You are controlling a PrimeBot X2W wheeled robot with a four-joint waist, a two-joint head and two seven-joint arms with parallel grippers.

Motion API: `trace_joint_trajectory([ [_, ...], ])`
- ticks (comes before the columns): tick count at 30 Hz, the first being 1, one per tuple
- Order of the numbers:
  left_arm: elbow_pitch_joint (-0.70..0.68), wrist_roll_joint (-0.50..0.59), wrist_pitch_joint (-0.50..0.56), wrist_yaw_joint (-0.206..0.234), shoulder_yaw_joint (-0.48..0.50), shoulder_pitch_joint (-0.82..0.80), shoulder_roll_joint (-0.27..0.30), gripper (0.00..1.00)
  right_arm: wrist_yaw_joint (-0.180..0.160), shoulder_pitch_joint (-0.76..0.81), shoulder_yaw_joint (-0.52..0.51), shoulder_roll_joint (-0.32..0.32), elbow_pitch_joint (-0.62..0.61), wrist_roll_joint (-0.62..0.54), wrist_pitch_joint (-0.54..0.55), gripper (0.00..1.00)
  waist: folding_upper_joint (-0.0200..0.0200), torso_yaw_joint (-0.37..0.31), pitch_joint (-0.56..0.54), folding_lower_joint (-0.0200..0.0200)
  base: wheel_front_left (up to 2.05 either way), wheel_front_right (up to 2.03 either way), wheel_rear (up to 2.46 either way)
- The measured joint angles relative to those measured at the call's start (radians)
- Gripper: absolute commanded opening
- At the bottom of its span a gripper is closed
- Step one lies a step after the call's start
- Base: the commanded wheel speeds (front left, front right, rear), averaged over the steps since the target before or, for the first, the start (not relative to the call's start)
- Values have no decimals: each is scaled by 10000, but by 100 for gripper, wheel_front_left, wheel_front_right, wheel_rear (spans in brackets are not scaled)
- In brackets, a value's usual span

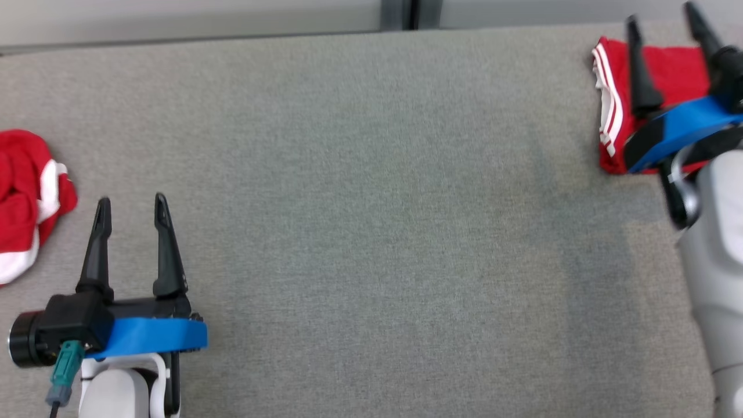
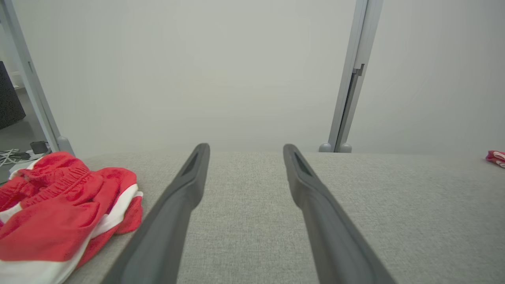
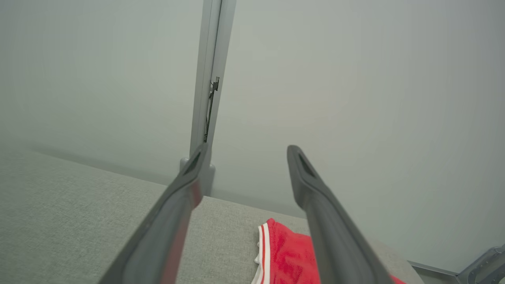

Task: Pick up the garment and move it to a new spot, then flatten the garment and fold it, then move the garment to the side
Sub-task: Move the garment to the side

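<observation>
The grey worktop (image 1: 371, 232) is carrying 2 red garments. The folded garment (image 1: 673, 67) is lying flat toward the far right corner, with its white-striped edge facing the worktop's middle. A crumpled garment (image 1: 23, 191) is lying at the left edge, well apart from the folded one.

The right gripper (image 1: 662, 14) is hovering over the folded garment with its jaws spread wide and pinching nothing. It is not touching the cloth. The left gripper (image 1: 132, 198) is moving in the air near the front left corner, jaws equally spread and empty, just beside the crumpled garment.

The step in hand is judged to be the placement at the side, and it is looking nearly complete.

1. The right arm is best staying above the cloth so the 2 fingers (image 1: 641, 81) are not dragging the top layer.
2. The jaws are best staying spread until they are farther from the cloth.
3. A snagged striped edge is the main risk, since it would be opening the fold.
</observation>
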Motion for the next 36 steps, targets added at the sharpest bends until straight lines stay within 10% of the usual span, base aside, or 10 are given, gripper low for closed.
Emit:
trace_joint_trajectory([
  [36,426,-165,0,341,-267,1625,-167,100,0,7280,-579,2071,-5409,918,1120,100,0,191,-2441,1,0,0,0],
])
